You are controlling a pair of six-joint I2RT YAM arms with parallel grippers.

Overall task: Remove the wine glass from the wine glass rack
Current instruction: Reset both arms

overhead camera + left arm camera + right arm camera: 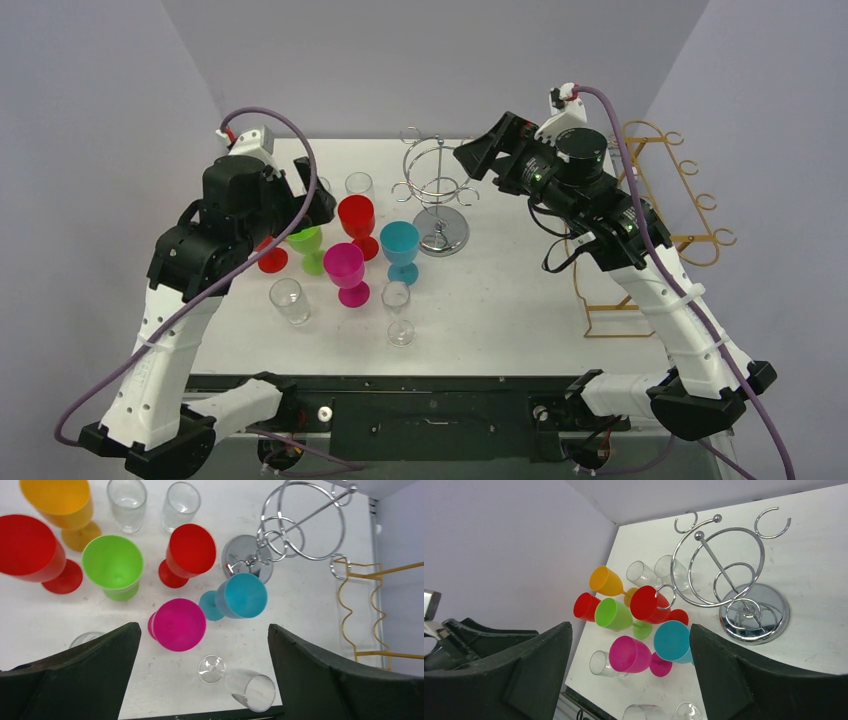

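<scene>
The left gripper [202, 630] hangs left of the chrome rack [437, 185], above a crowd of glasses. Its jaws are spread as wide as they go and there is nothing between them. From its own camera the pink glass [178, 624] sits almost straight below, well apart from the fingers. The green glass [113, 562] and a red glass [191, 549] stand further in, and the blue glass [244, 595] is the one closest to the rack's foot.

Every glass I can see stands upright on the table [520, 300], all of them left of the rack or just in front of it. The rack's hooks look bare, so I'd say the lifting-off is done and a glass has been set down, though I cannot tell which one. What's left, by my reckoning, is for the left arm to pull up and away without clipping the rims packed beneath it.

The right gripper [630, 627] floats just right of the rack's top, its jaws wide apart and empty, with the hooks near but not touched. Further right a gold rack [365, 653] lies bare too.
</scene>
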